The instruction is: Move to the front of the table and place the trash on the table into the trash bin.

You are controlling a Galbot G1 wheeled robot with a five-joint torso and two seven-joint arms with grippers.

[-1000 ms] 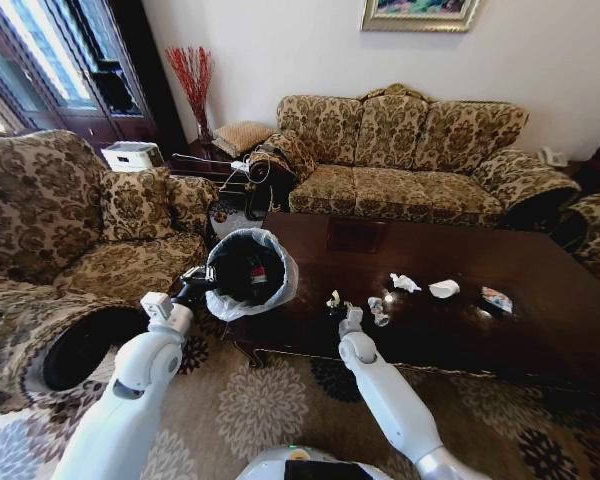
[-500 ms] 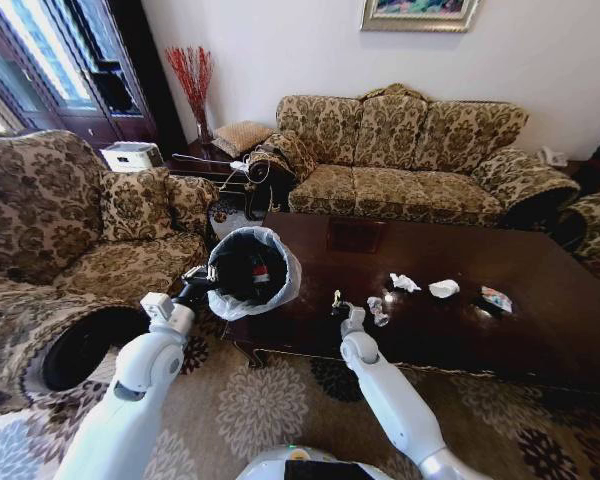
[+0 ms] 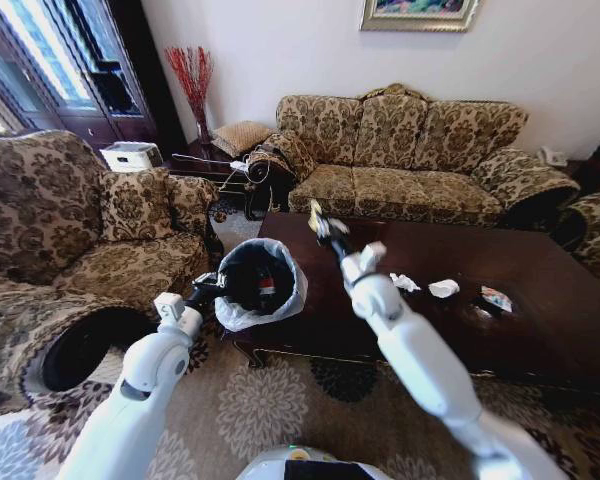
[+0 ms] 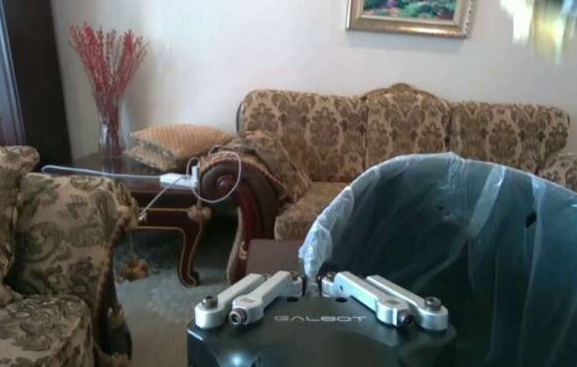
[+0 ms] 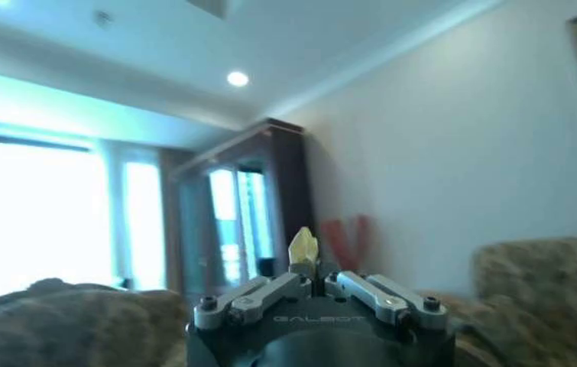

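The trash bin [image 3: 242, 300], black with a white bag over its rim, hangs off the left end of the dark table [image 3: 540, 330]. My left gripper [image 3: 212, 285] is shut on its rim, which the left wrist view shows as the bag-covered wall [image 4: 471, 252] beside that gripper [image 4: 314, 284]. A red-and-white item [image 3: 267, 287] lies inside. My right gripper [image 3: 320, 225] is raised above the table's left end, right of the bin, shut on a yellow scrap [image 3: 315, 212], [image 5: 303, 246]. Two white tissues [image 3: 404, 282], [image 3: 443, 288] and a colourful wrapper [image 3: 497, 298] lie on the table.
A patterned sofa [image 3: 410, 150] runs along the far side of the table. An armchair [image 3: 70, 220] stands at the left, close to the bin. A side table with cables [image 3: 230, 170] fills the back corner. Patterned carpet [image 3: 270, 410] lies before the table.
My right arm has lifted off the table with the yellow scrap and swung up and back toward the bin's side. The bin has shifted slightly right in my left gripper.
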